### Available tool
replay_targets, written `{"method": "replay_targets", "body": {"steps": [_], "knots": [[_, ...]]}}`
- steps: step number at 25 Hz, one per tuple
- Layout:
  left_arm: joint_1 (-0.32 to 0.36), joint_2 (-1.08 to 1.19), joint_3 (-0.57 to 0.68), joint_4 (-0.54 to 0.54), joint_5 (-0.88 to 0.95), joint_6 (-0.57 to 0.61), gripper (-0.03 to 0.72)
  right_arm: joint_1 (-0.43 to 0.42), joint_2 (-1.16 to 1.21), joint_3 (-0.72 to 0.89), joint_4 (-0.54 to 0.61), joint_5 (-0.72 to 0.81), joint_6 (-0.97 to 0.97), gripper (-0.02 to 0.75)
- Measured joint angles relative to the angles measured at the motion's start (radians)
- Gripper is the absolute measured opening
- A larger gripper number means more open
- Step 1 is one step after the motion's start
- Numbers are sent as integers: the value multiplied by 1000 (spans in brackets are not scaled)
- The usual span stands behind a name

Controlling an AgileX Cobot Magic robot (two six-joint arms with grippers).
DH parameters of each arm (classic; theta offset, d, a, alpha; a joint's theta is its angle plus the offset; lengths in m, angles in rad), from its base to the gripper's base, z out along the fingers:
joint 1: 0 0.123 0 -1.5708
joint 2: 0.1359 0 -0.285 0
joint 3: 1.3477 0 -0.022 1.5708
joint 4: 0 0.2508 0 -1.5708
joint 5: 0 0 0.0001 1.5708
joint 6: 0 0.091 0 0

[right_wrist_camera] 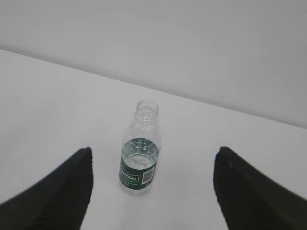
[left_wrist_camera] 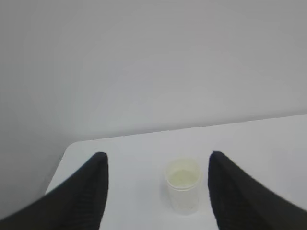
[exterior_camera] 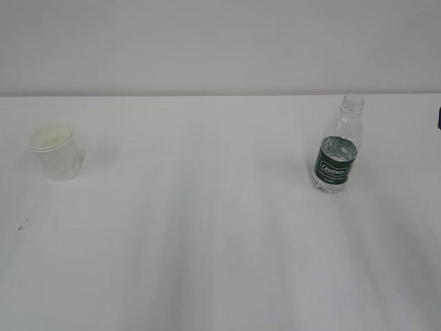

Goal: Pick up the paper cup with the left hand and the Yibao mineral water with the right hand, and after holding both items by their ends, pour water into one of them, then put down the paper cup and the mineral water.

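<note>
Retreat step, after both picks. The left hand [left_wrist_camera: 156,191], jaws wide and empty, has the cup [left_wrist_camera: 183,191] standing ahead between its fingers. The right hand [right_wrist_camera: 152,191], likewise wide, frames the bottle [right_wrist_camera: 139,148] ahead. Next, each should keep withdrawing, leaving its object standing.

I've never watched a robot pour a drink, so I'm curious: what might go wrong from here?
1. The bottle has no cap and holds water; a nudge from the open right gripper could tip and spill it.
2. The paper cup looks light and thin; the left gripper might knock it over or crush it.
3. The cup stands near the table's left edge and could be pushed off.
</note>
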Motion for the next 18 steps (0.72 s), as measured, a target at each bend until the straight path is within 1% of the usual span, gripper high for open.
{"method": "replay_targets", "body": {"steps": [5,14,18], "knots": [[0,-14,-2,-24,42,0,467,0,-49,-2,-11,47,0,592],[0,-15,-62,-28,142,0,466,0,-121,-2,-16,130,0,592],[0,-15,-89,-48,193,0,466,0,-140,-8,-16,170,0,592]]}}
